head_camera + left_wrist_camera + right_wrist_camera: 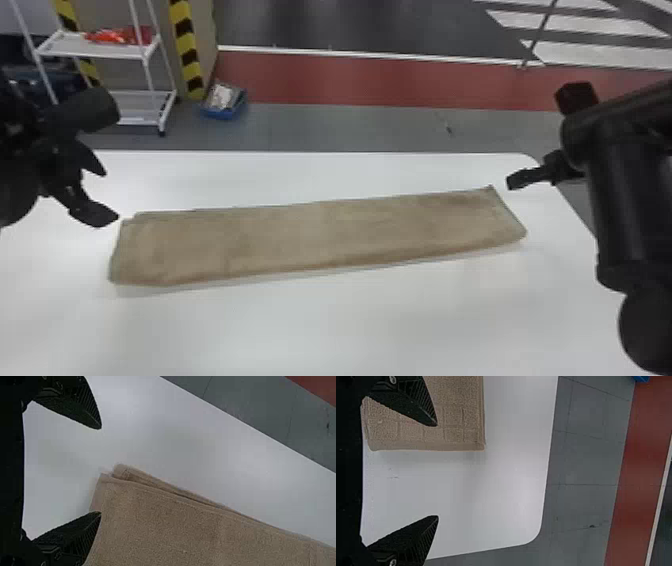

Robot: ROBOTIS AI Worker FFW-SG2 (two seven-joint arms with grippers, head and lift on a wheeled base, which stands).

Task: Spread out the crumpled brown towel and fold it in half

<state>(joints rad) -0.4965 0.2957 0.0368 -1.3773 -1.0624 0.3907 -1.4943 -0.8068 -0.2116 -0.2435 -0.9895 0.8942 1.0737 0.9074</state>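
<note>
Brown towel (320, 240): long folded strip, slightly skewed, across mid-frame in head view, flat on worktop (350, 325). Layer edges don't line up at its upper-left corner; inner layers hidden.

Left pincer (111, 196) released, at left of frame near that corner. One finger overlaps towel in left wrist view; can't tell if touching. Right pincer (531, 176) released, right of frame near towel's upper-right corner; second finger hard to make out from head view.

Right arm (627, 200) blocks part of worktop's right edge; left arm (15, 185) covers some of the left side. Worktop's near side cut off at bottom.

Upper left: white rack (100, 48), top cut off, red item (117, 36) on shelf, striped post (185, 47), blue bin (223, 114) on floor, contents unclear.
</note>
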